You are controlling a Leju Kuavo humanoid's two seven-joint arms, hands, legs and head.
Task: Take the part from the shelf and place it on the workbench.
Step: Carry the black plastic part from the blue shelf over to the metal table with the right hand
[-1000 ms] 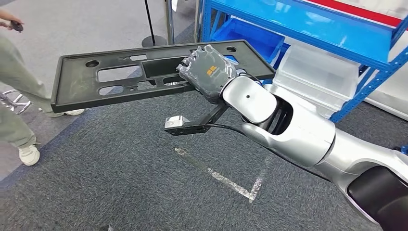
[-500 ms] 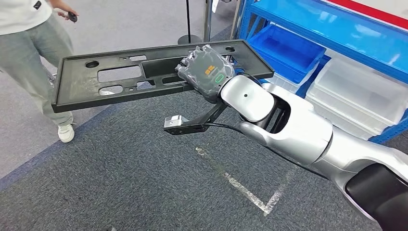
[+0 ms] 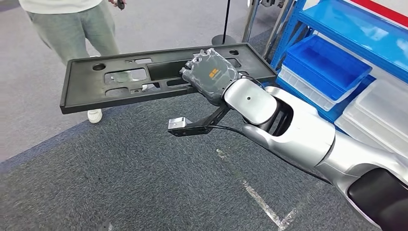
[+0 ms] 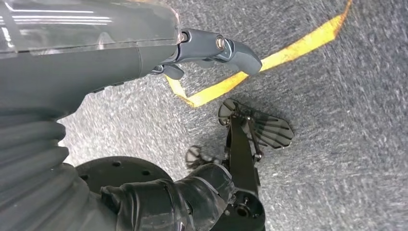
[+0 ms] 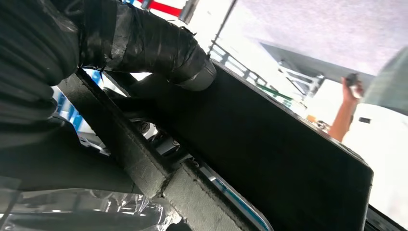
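Observation:
The part is a long flat black plastic panel (image 3: 120,79) with several cut-outs, held level in the air above the carpet. My right hand (image 3: 211,74), in a grey plastic-wrapped cover, grips it near its right end, with the silver arm coming in from the lower right. In the right wrist view the taped thumb (image 5: 154,43) presses on the panel's dark underside (image 5: 269,159). My left hand (image 4: 96,62) hangs over the grey carpet with its fingers (image 4: 216,48) apart and nothing in them.
A blue shelf (image 3: 346,29) stands at the right with a blue bin (image 3: 327,62) and clear bins (image 3: 380,115). A person (image 3: 72,24) in grey trousers stands beyond the panel's left end. A stanchion base (image 3: 223,38) sits behind. Tape lines (image 3: 260,197) mark the carpet.
The whole picture has shifted: the shelf slid right and the person came further into view, so the camera turned. The panel stays in my right hand, level as before.

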